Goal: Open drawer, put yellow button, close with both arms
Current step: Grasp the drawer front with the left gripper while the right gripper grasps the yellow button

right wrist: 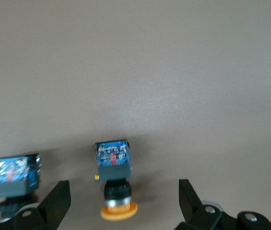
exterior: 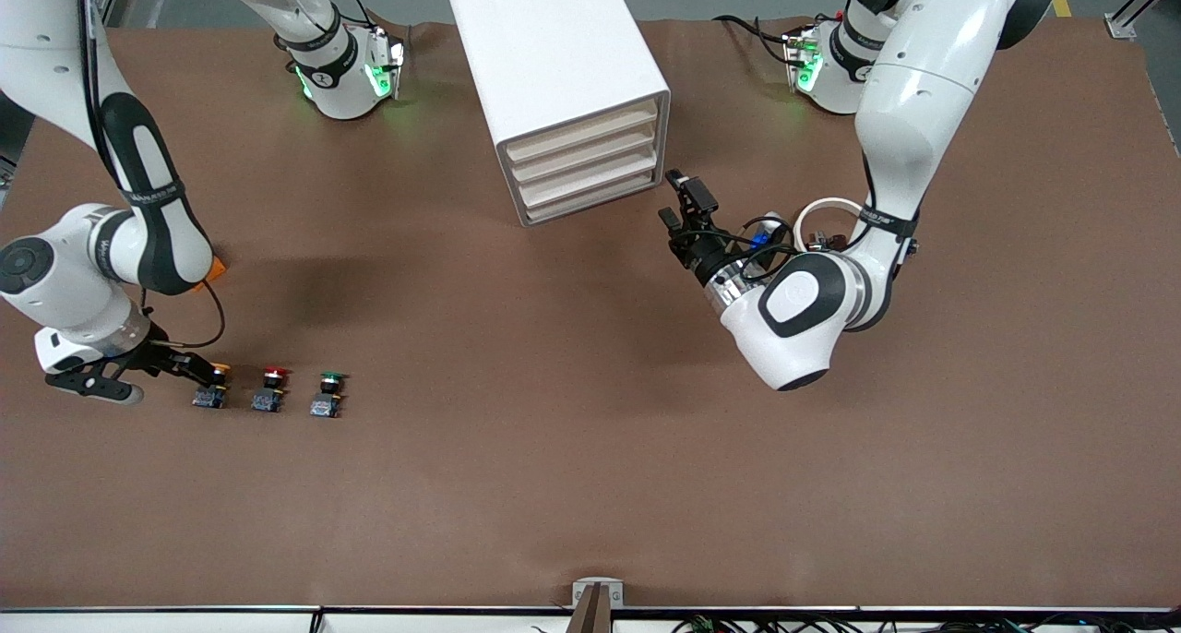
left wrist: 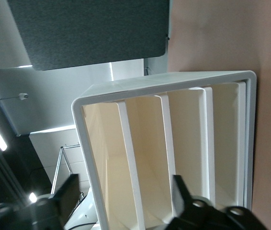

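Brown surface [exterior: 572, 448] — right end effector [exterior: 198, 367] spread above the yellow button [exterior: 213, 386]; left end effector [exterior: 681, 210] spread at the white drawer unit's [exterior: 563, 79] 4 o'clock corner.

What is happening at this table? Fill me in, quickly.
Two robot arms are starting a drawer job. The left tool is at the front of the white drawer cabinet, fingers apart, all four drawers shut. The right tool is open and nearing the yellow button, which lies on the table below, not gripped yet. That button lies in a row with a red button and a green button, toward the right arm's end of the table.
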